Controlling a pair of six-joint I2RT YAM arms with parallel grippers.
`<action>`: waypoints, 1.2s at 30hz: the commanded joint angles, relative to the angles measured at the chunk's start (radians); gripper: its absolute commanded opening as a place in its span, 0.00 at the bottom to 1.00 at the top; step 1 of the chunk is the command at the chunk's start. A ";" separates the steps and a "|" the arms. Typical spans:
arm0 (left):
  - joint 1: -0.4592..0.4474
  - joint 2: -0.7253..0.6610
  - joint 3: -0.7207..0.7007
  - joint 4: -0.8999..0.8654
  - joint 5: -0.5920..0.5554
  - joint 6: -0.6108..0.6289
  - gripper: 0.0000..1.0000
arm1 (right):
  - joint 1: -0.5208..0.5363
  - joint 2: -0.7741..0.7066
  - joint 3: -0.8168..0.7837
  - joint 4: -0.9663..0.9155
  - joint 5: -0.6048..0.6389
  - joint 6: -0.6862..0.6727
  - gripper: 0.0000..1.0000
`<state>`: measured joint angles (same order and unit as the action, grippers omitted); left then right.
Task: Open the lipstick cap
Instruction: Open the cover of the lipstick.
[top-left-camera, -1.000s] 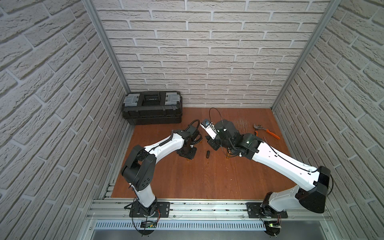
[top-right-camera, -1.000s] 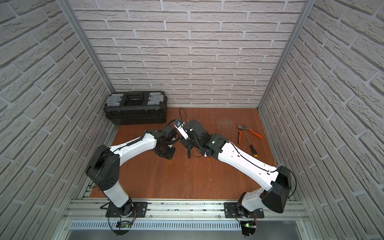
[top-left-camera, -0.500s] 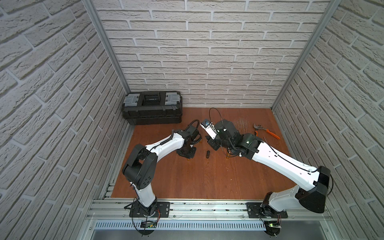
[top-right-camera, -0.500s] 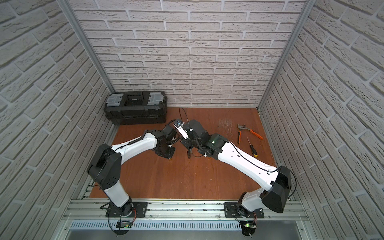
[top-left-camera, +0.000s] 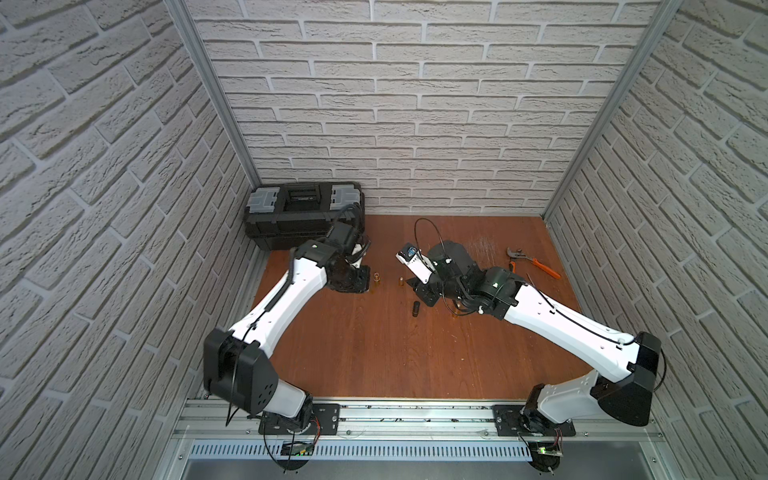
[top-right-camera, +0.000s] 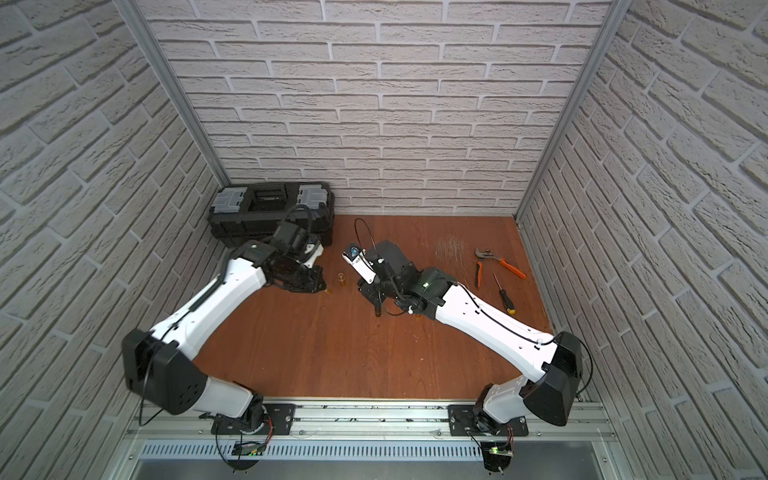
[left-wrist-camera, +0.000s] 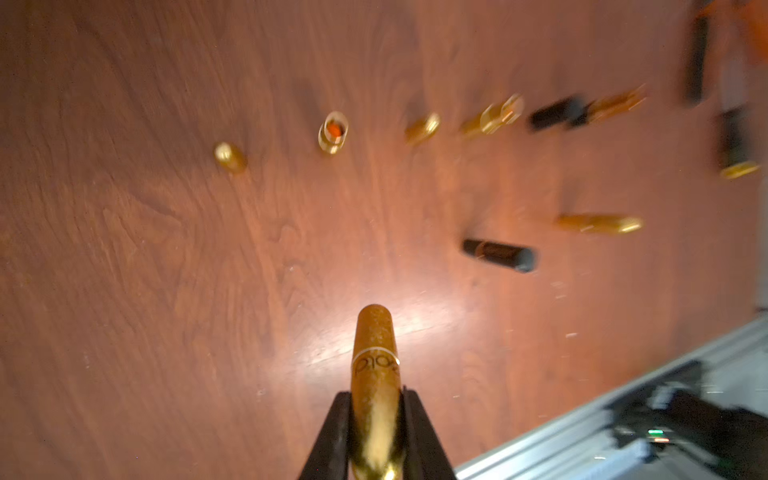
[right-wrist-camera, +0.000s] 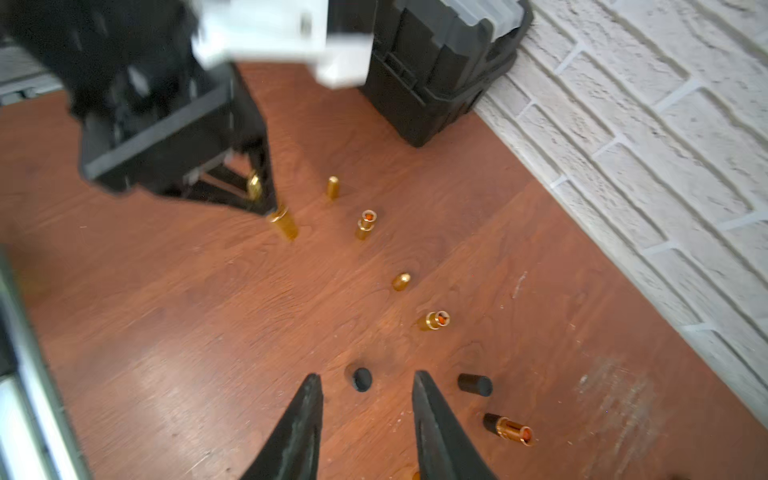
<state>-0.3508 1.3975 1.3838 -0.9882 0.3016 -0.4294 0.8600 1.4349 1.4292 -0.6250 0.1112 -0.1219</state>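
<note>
Lipstick (left-wrist-camera: 374, 345) half-hidden in left tool (left-wrist-camera: 376, 394)

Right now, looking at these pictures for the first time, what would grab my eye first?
The left tool is clamped on a gold lipstick, pointing it down at the wooden table. The right tool stands open, a black cap upright on the table showing between its fingers. Around them, opened gold lipsticks and loose caps dot the table, and a black toolbox sits in the back corner.
</note>
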 joint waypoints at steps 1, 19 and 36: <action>0.093 -0.087 0.028 -0.085 0.299 -0.046 0.13 | 0.041 0.022 0.093 -0.031 -0.157 -0.036 0.40; 0.167 -0.287 -0.101 -0.020 0.588 -0.124 0.14 | 0.090 0.157 0.213 -0.025 -0.207 -0.089 0.39; 0.175 -0.243 -0.086 -0.057 0.587 -0.067 0.12 | 0.094 0.195 0.218 -0.020 -0.158 -0.099 0.06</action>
<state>-0.1837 1.1439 1.2736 -1.0195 0.8787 -0.5346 0.9493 1.6474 1.6455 -0.6930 -0.0769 -0.2184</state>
